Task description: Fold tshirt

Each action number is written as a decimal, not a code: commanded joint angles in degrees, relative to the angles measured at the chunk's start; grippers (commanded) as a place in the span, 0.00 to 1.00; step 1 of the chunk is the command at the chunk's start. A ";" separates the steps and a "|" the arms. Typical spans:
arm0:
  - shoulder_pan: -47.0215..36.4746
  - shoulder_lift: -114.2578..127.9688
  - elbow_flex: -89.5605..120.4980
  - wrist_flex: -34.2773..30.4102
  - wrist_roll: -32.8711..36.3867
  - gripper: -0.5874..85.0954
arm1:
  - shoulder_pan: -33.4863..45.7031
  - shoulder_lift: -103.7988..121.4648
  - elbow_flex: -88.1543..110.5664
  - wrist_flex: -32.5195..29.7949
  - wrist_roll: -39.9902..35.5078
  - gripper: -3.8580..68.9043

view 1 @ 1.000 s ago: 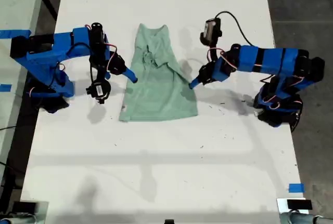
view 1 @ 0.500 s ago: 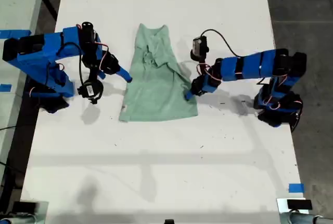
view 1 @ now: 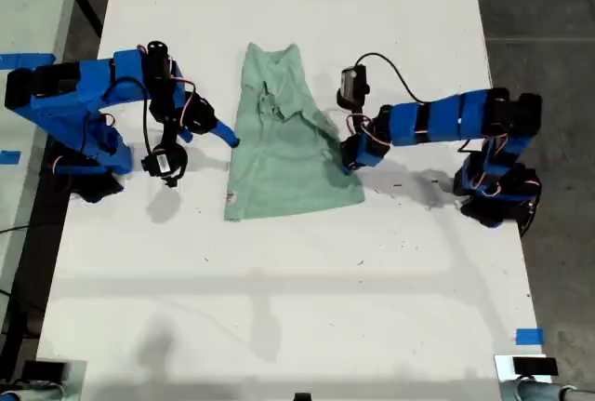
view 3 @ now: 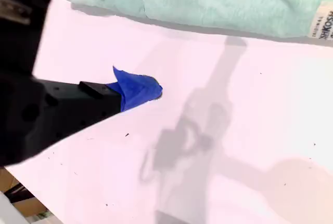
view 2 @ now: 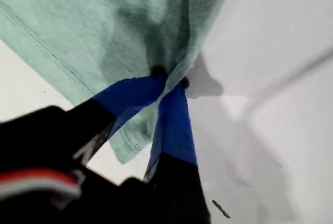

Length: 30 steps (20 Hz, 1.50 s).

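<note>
Our first hand (view 2: 169,81) pinches the edge of the tshirt (view 1: 284,145) on the exterior view's right, the shirt lying partly folded on the white counter (view 1: 297,308) between both arms, while our second hand (view 3: 148,90) hovers apart beside it, its state unclear to us.
</note>
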 commanded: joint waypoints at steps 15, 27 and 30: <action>0.70 2.37 0.18 -0.09 -0.97 0.41 | -10.11 -16.88 -52.03 28.56 7.91 0.04; 0.97 2.55 0.00 0.62 -1.32 0.41 | -10.11 -33.22 -52.12 10.11 11.43 0.34; 1.14 2.55 -0.09 0.62 -1.49 0.41 | -10.55 -29.27 -55.46 17.05 10.63 0.47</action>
